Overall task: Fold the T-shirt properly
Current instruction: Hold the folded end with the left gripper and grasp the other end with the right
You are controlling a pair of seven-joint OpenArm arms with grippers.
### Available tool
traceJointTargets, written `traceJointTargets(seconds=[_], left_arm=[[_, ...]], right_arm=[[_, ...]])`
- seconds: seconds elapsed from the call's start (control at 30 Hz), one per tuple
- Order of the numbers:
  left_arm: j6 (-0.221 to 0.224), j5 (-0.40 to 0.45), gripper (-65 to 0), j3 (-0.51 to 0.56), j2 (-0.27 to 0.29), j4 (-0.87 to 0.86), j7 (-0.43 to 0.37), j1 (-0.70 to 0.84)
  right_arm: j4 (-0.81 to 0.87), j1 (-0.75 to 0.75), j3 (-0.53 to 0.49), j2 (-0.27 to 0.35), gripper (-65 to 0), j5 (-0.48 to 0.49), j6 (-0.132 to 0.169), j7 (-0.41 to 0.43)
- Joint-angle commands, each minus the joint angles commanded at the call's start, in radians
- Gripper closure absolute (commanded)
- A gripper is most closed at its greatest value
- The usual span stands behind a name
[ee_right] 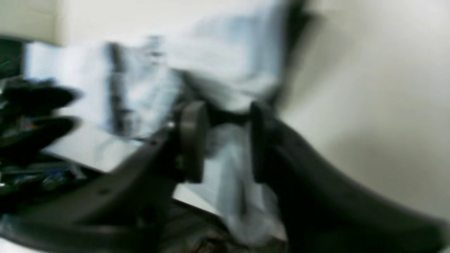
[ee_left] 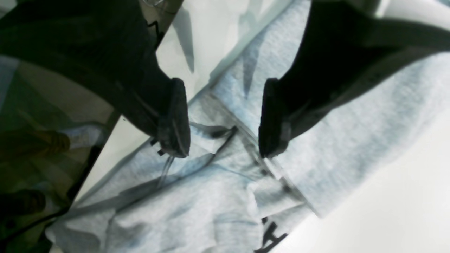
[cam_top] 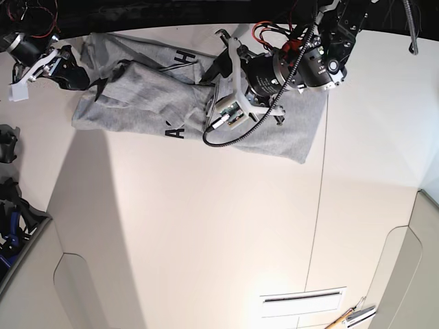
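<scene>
The grey T-shirt point(cam_top: 144, 96) lies rumpled along the far edge of the white table point(cam_top: 206, 226), with black lettering point(cam_top: 184, 58) showing among the folds. My left gripper point(cam_top: 214, 68) hovers over the shirt's middle. In the left wrist view it point(ee_left: 225, 119) is open, nothing between its fingers, with creased cloth point(ee_left: 351, 140) and a seam below. My right gripper point(cam_top: 74, 74) is at the shirt's left end. The right wrist view is blurred, but the gripper point(ee_right: 225, 140) is open and empty, with grey cloth point(ee_right: 228, 165) beyond its fingers.
The shirt lies close to the table's far edge point(ee_left: 116, 140), and floor shows beyond it. Cables point(cam_top: 274, 31) hang over the left arm. Dark gear point(cam_top: 10, 205) sits off the table's left side. A pen and tools point(cam_top: 350, 317) lie at the near right corner by a slot point(cam_top: 302, 297).
</scene>
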Motion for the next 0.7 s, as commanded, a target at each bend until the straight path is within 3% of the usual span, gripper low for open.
traceJointTargets(seconds=[0.03,0.13,0.23,0.4,0.5,0.7], left_arm=[[0.0,0.0,-33.0,-0.006,0.0,0.0,-0.002,0.0],[0.0,0.0,-25.8,-0.023,0.0,0.0,-0.002,0.0],[0.0,-0.001,-25.3,-0.023,0.0,0.0,-0.006,0.0],[0.0,-0.001,-25.3,-0.023,0.0,0.0,-0.024,0.0],[0.0,-0.001,-25.3,-0.023,0.0,0.0,-0.023,0.0],[0.0,0.0,-25.3,-0.023,0.0,-0.001,-0.023,0.003]], right_arm=[[0.038,0.0,0.0,-0.005,0.0,0.003,-0.001,0.001],[0.156,0.005,-0.003,-0.037,0.0,-0.001,0.002,0.006],[0.18,0.032,-0.055,-0.068,0.0,-0.074,0.007,0.059],[0.084,0.114,-0.235,-0.077,0.0,-0.249,-0.003,0.092],[-0.006,0.119,-0.269,-0.071,0.0,-0.388,-0.005,0.177],[-0.122,0.116,-0.267,-0.04,0.0,-0.406,-0.012,0.196]])
